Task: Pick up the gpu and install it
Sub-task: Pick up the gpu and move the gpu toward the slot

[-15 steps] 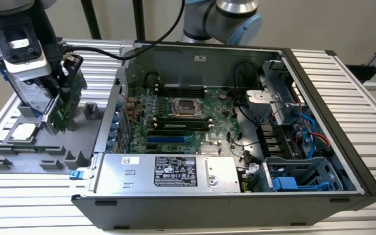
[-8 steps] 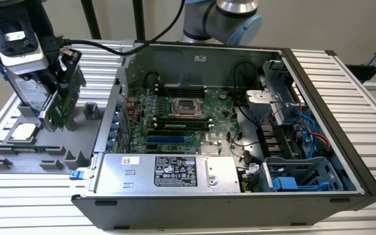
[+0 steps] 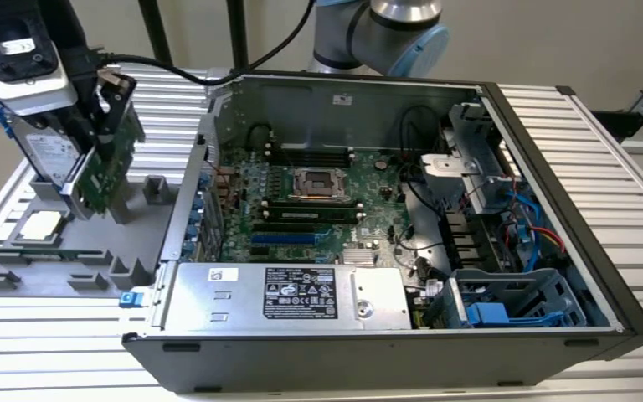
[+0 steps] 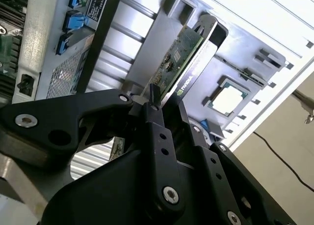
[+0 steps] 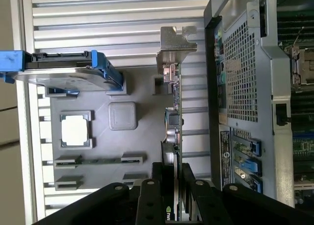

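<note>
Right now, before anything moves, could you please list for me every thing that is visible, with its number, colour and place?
gpu: one, green, on edge at the grey tray, between the pincer's fingers.
hard drive: one, silver in a blue frame, on edge in the tray beside the gpu.
chip: one, silver, square, flat in a tray recess.
tray: one, grey, on the table, at the exterior view's left of the computer case.
computer case: one, black, open, on the table.
table: one, pale ribbed metal.
arm: one, grey and light blue, beyond the case.
pincer: one, black, shut on the gpu.

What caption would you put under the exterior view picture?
The gripper pinches the green gpu at the grey tray, beside the open computer case.
</note>
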Action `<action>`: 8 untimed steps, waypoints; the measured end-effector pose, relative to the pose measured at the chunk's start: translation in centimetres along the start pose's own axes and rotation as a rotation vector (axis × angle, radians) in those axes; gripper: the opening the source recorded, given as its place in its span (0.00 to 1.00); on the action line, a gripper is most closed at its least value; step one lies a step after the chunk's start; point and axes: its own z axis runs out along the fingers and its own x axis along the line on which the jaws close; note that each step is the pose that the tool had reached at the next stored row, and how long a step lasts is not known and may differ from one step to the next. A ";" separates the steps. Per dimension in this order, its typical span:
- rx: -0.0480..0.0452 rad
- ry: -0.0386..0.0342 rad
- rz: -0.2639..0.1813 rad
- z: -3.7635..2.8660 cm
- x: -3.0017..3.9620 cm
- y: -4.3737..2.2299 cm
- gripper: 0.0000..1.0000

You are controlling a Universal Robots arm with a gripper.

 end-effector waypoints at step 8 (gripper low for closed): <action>0.0000 -0.0001 0.000 -1.08 -0.01 0.05 0.00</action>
